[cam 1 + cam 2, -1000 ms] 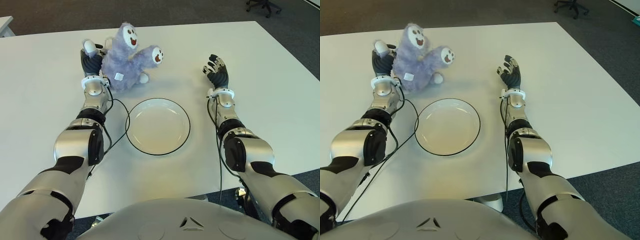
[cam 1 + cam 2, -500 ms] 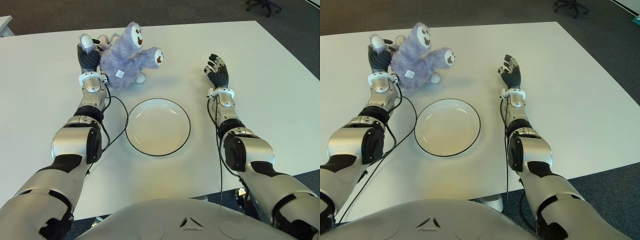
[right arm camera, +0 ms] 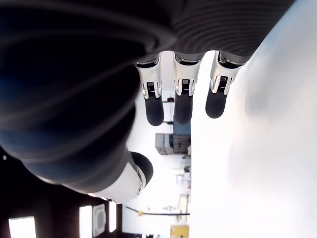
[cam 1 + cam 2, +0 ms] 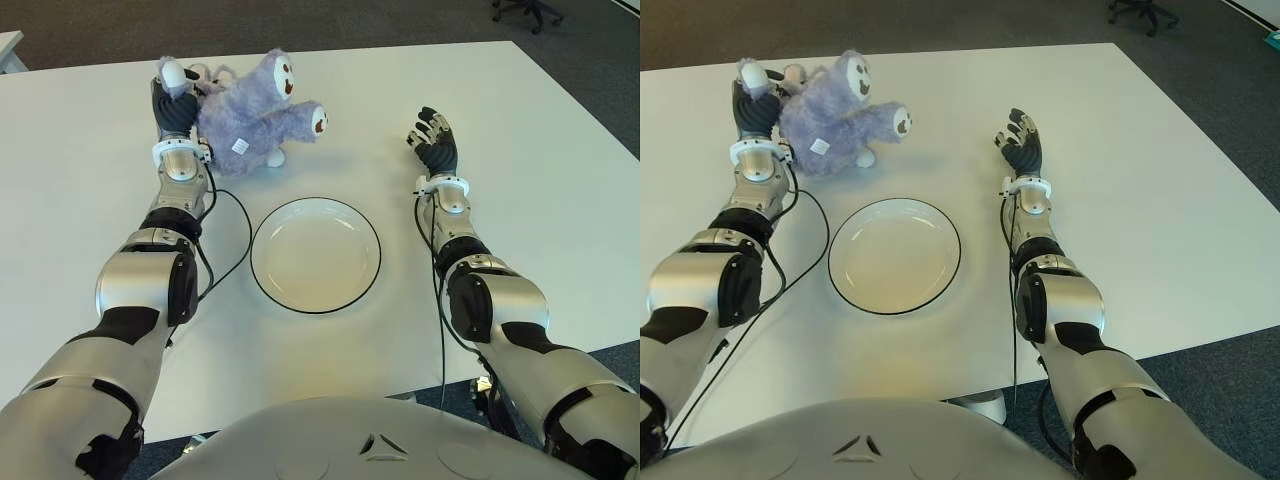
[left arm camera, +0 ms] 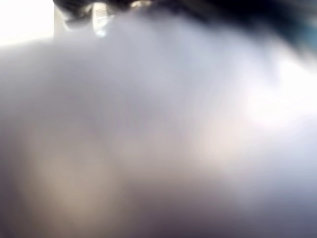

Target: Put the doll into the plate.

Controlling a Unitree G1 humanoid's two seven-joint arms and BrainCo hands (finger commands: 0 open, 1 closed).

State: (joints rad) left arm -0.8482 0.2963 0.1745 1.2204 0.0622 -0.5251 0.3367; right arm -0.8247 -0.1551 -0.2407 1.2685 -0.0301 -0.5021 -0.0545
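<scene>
Gripping doll [image 4: 252, 116] w/ left hand [image 4: 178, 112] at far-left of desk [image 4: 560, 200], fingers closed round its back. Plate [image 4: 315, 254] sits nearer robot & to hand's right, well apart. Right hand [image 4: 436, 148] open, empty, right of plate.

Bare table [image 4: 330, 150] is seen between the doll [image 4: 250, 115], held by the left hand [image 4: 175, 105] at 11 o'clock, and the plate [image 4: 315, 253]. A black cable [image 4: 235, 225] is draped beside the plate at 9 o'clock.
</scene>
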